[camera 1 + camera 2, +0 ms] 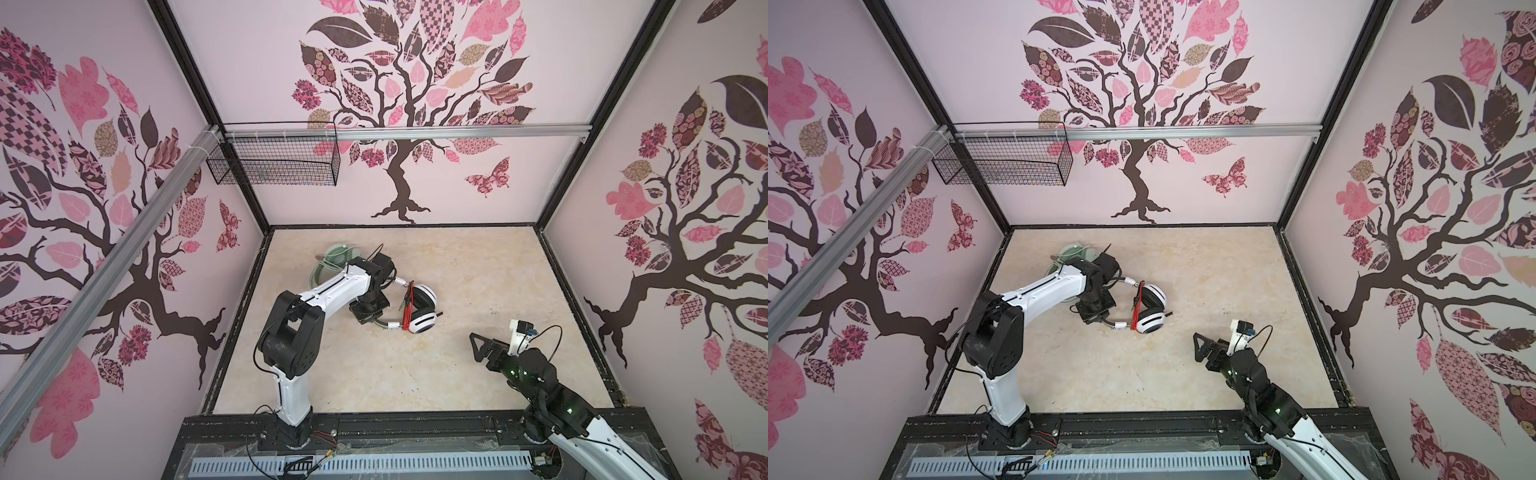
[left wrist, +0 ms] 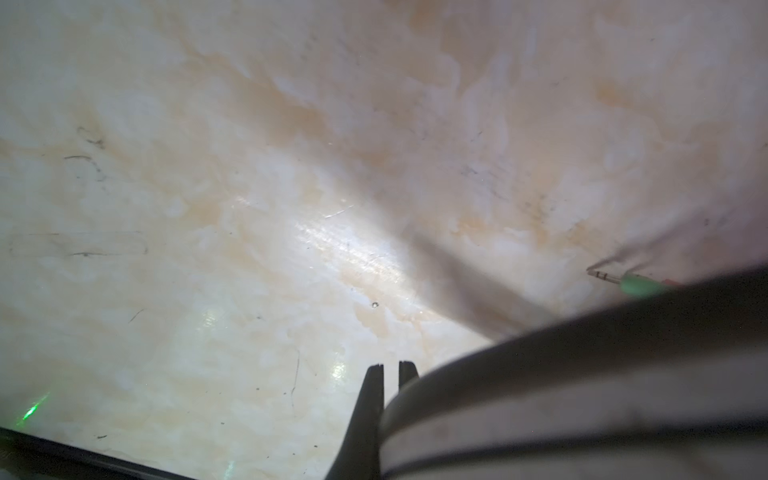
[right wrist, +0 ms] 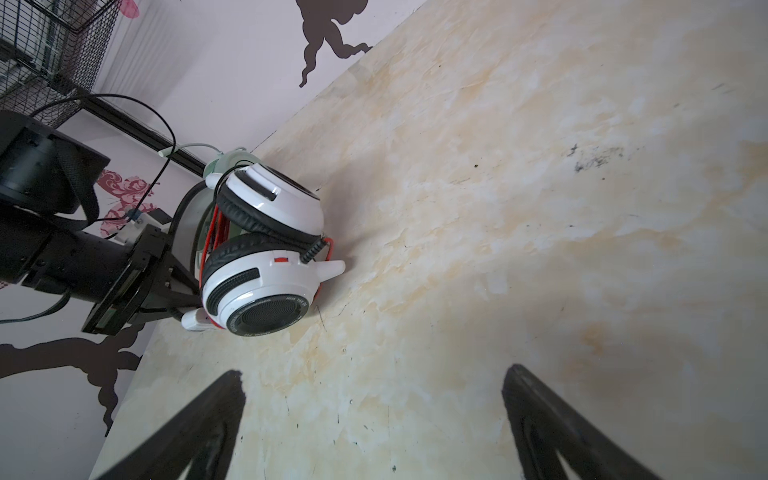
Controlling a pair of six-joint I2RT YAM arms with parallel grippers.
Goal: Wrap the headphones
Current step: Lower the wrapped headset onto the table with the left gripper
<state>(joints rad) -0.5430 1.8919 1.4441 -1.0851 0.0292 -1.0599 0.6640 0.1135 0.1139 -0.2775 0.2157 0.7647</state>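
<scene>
The white-and-black headphones [image 1: 419,309] [image 1: 1150,309] [image 3: 266,257] lie on the table left of centre, cups together. Their orange-red cable [image 1: 409,307] [image 3: 212,232] is wound round them beside the cups. My left gripper [image 1: 368,316] [image 2: 390,368] is shut and sits at the headband [image 2: 582,386], which crosses in front of one finger; nothing shows between the tips. A green jack plug [image 2: 640,284] lies on the table. The mint-green headphones [image 1: 334,257] [image 1: 1073,253] sit behind, partly hidden by the left arm. My right gripper [image 1: 478,349] [image 3: 374,374] stands open and empty at the front right.
The beige marbled table [image 1: 478,270] is walled on three sides by patterned panels. A black wire basket [image 1: 274,162] hangs on the back wall at upper left. A dark rail [image 1: 415,419] with both arm bases runs along the front edge.
</scene>
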